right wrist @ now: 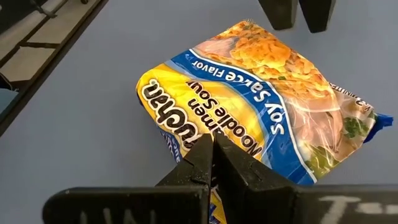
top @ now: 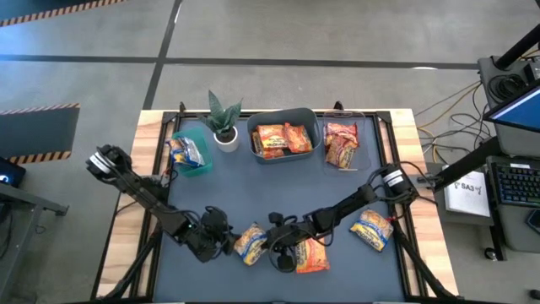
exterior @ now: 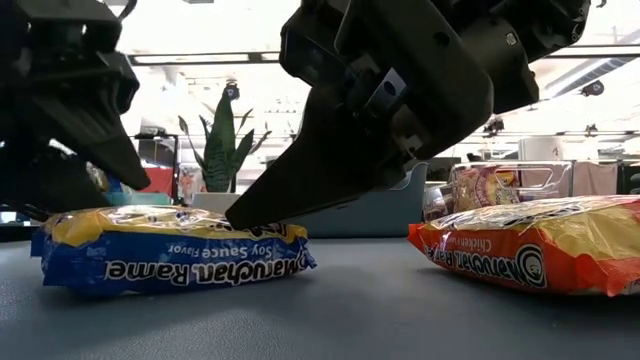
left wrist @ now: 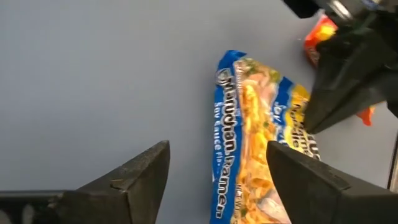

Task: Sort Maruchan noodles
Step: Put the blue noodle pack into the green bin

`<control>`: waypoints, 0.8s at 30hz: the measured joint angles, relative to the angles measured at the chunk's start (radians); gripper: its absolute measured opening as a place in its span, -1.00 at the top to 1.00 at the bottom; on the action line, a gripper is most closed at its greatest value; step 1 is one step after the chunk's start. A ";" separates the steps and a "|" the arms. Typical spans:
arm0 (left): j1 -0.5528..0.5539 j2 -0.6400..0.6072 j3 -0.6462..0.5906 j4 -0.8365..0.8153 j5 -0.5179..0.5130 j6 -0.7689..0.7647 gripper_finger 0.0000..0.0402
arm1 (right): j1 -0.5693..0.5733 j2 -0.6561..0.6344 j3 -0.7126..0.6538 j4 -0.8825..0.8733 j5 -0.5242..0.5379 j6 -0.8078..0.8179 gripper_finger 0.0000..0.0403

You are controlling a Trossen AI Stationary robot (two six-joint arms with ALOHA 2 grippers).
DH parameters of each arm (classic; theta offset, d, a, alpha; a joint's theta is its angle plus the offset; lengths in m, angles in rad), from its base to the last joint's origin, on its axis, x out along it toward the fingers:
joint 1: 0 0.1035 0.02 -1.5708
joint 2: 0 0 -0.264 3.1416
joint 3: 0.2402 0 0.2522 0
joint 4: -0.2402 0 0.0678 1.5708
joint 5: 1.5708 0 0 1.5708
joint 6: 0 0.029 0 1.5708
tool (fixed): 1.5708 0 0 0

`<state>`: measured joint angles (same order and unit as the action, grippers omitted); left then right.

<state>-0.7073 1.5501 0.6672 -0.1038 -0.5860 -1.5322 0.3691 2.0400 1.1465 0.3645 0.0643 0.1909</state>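
A blue-and-yellow Maruchan noodle packet [top: 251,243] lies flat on the dark mat near the table's front edge. My right gripper [right wrist: 211,144] is shut, its tips on the packet's top face. My left gripper [left wrist: 217,144] stands open just left of and above the packet [left wrist: 249,143], with one finger [exterior: 135,170] over the packet's left end and clear of it. An orange packet [top: 310,253] lies flat right of them. Another blue-and-yellow packet [top: 372,228] lies farther right. My right gripper presses its shut fingertips [exterior: 240,212] down on the packet's printed top face [right wrist: 186,124], near the edge that faces the table's right. The fingers slant down from the right. The packet stays flat on the mat.
Along the far edge stand a teal bin [top: 196,165] holding a blue packet, a potted plant [top: 224,118], a grey bin [top: 314,135] with orange packets and a clear bin [top: 342,143] with red ones. Bare mat lies between the bins and the arms.
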 joint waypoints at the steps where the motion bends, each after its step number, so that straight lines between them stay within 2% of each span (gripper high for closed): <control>1: 0.001 0.002 -0.006 0.005 0.004 -0.018 -0.27 | 0.000 0.005 0.000 0.005 0.001 0.000 0.96; 11: 0.001 0.046 -0.095 0.246 0.098 -0.016 -0.30 | 0.000 0.018 -0.002 0.027 0.006 0.000 0.96; 18: 0.003 0.137 -0.122 0.533 0.102 0.117 -0.30 | 0.000 0.019 -0.003 0.027 0.007 0.008 0.96; 24: 0.003 0.174 -0.112 0.570 0.085 0.141 -0.24 | 0.000 0.019 -0.004 0.042 0.007 0.010 0.96</control>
<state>-0.7040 1.7242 0.5552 0.4660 -0.5007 -1.3911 0.3687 2.0594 1.1423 0.4063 0.0710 0.2010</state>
